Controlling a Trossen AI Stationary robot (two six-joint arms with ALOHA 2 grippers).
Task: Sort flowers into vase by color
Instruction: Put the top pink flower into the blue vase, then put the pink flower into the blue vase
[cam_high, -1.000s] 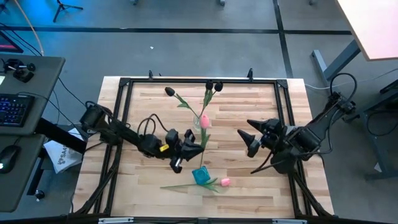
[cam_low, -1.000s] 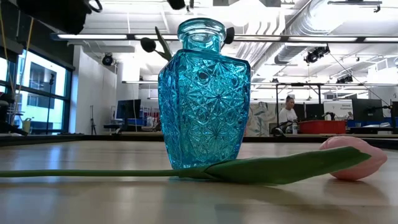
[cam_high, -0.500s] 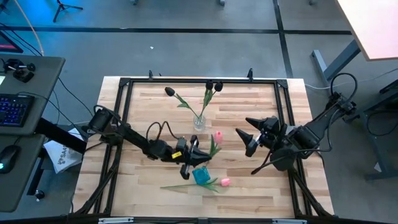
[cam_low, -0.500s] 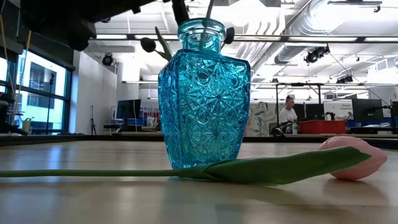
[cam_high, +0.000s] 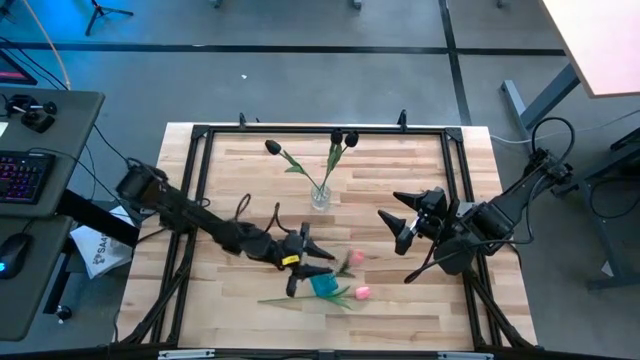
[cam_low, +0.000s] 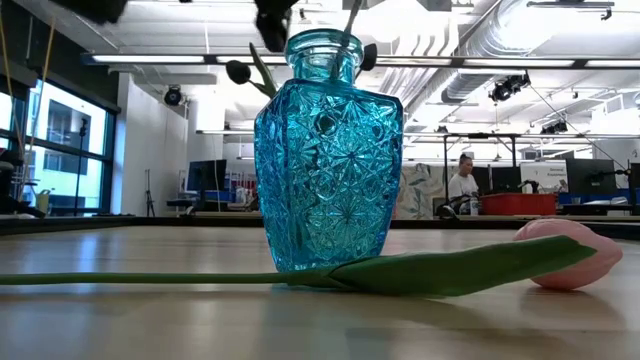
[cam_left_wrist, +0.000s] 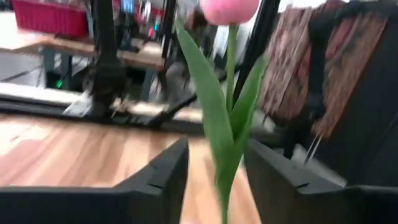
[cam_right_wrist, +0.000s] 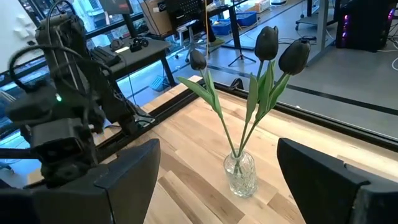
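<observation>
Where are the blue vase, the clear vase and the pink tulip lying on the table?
blue vase (cam_low: 328, 160): low view, middle of its cut-glass body.
clear vase (cam_right_wrist: 240, 175): right wrist view, its glass body below the dark tulips' stems.
pink tulip lying on the table (cam_low: 570, 252): low view, its pink head, right of the blue vase.

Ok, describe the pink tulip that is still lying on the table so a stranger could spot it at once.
Start at the wooden table and find the blue glass vase near its front edge. The lying pink tulip rests flat just in front of that vase, its stem running leftward. The other pink tulip stands in the blue vase, let go by the left end effector, and the dark tulips stand in a clear vase.
</observation>
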